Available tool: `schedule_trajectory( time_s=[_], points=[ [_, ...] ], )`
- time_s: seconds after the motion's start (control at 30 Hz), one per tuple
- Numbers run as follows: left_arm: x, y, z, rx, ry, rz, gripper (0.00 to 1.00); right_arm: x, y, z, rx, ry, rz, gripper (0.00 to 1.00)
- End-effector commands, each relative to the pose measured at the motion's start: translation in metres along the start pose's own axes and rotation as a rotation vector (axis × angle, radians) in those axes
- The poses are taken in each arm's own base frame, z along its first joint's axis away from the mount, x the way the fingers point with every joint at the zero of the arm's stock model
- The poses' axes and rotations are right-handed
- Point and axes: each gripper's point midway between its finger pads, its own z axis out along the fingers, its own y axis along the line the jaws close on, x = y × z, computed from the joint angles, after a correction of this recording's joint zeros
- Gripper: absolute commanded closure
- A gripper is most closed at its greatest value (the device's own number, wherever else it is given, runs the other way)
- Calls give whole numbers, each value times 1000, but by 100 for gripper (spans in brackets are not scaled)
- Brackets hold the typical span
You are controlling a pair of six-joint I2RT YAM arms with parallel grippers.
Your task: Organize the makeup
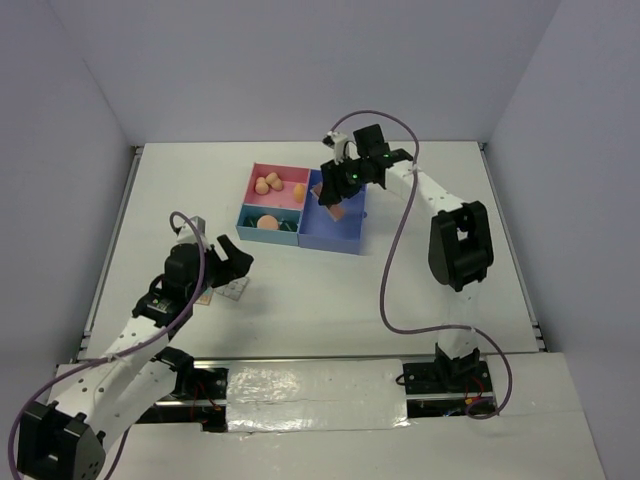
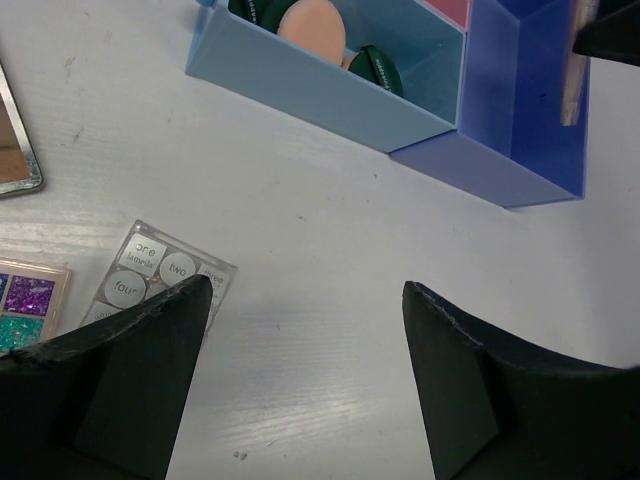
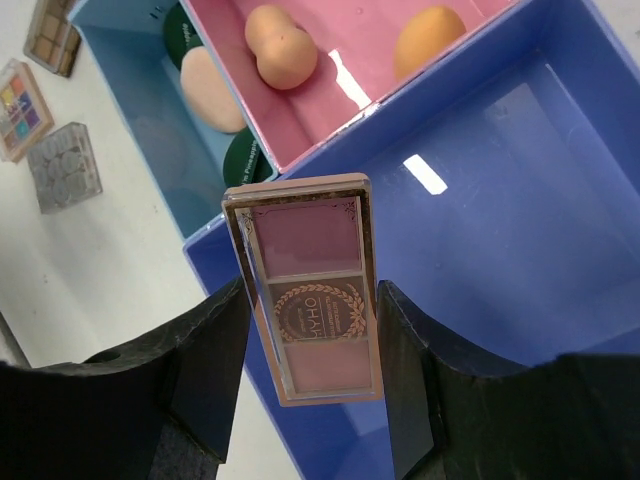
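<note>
- Pale walls close in the white worktop [image 1: 300, 320] on the left, at the back and on the right.
- Toward the left, the left arm [image 1: 140, 335] hangs low over the worktop, its jaws spread wide with nothing between them.
- Three eyeshadow palettes lie loose just beside those jaws: a clear palette [image 2: 165, 275] with round pans, a glitter palette [image 2: 25, 300], and a bronze palette [image 2: 12, 150] half cut off in the left wrist view.
- Bare worktop separates them from the tray [image 1: 330, 243], which sits toward the back middle.
- The tray's pink compartment holds the peach sponges [image 1: 267, 184]. The light-blue one in front of it holds a puff [image 1: 268, 222] and the dark green compacts [image 3: 245, 155].
- The right arm [image 1: 455, 240] reaches over the tray's large blue compartment, its jaws pinching a pink palette [image 3: 315, 290] by its long edges. I cannot tell whether it touches the floor.
- Right of the tray there is open worktop up to the wall, crossed only by the right arm and a purple cable [image 1: 390, 270].
</note>
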Motion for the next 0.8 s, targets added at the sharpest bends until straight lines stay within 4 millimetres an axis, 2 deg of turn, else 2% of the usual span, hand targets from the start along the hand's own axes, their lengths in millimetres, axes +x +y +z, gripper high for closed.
schedule_trajectory(
  time_s=[0.0,0.13,0.2,0.27,0.33,0.37,0.47,0.63,0.73,0.77],
  points=[
    [-6,1,-2,-6,-28,-19,10,-10,-12,8,67,-2,-3,63],
    [-1,9,-3,-42,-12,-28,10,18,-27,22,103,79,11,56],
    [4,13,-1,-66,1,-47,11,28,-32,23,117,102,12,47],
    [9,18,1,-94,20,-65,11,35,-33,25,117,116,13,43],
    [12,23,4,-122,41,-74,12,35,-32,23,117,114,9,41],
    [15,26,5,-140,52,-81,13,34,-30,21,118,109,5,35],
    [22,34,8,-200,96,-94,14,27,-24,12,115,92,-17,26],
    [22,38,8,-255,124,-114,13,16,-18,-6,126,61,-56,16],
    [22,40,8,-269,145,-71,11,10,-6,-21,97,45,-113,10],
    [21,39,9,-267,154,-55,10,4,0,-34,86,28,-139,8]
  ],
)
